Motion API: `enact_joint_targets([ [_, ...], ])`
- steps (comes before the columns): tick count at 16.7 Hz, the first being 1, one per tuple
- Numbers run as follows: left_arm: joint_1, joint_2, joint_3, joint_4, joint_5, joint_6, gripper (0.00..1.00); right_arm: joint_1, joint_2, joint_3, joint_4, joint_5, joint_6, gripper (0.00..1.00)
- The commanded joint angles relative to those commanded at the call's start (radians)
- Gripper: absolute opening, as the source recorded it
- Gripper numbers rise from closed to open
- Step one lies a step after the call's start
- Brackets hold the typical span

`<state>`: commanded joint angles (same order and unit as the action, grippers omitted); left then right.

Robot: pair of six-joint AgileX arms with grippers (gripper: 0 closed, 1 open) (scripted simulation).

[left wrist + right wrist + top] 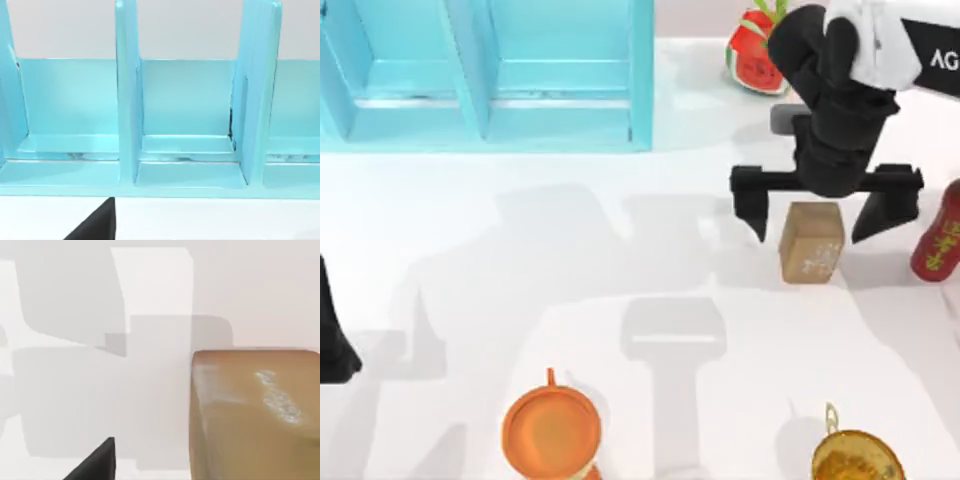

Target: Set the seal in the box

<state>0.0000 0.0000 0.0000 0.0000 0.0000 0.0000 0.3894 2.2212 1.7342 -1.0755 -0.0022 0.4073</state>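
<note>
White table (570,250): right claw (814,232) spread wide astride the seal (811,243), seemingly not touching it.

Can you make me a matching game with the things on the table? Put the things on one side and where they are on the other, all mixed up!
Things:
1. seal
2. box
3. watermelon pot
4. red bottle

Places:
A. far edge of the table, beside the right arm
B. right edge of the table
C. between the open fingers of the right gripper
D. far left of the table

Pairs: 1-C, 2-D, 3-A, 4-B

The left gripper is parked at the left edge.
</note>
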Motion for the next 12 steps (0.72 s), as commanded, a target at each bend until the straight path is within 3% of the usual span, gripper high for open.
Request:
enact_joint_targets([
  [6, 0.000, 0.000, 0.000, 0.000, 0.000, 0.000, 1.00, -0.005, 0.009, -0.056, 0.058, 0.000, -0.003, 1.00],
  [12, 0.000, 0.000, 0.000, 0.000, 0.000, 0.000, 1.00, -0.005, 0.009, -0.056, 0.058, 0.000, -0.003, 0.55],
])
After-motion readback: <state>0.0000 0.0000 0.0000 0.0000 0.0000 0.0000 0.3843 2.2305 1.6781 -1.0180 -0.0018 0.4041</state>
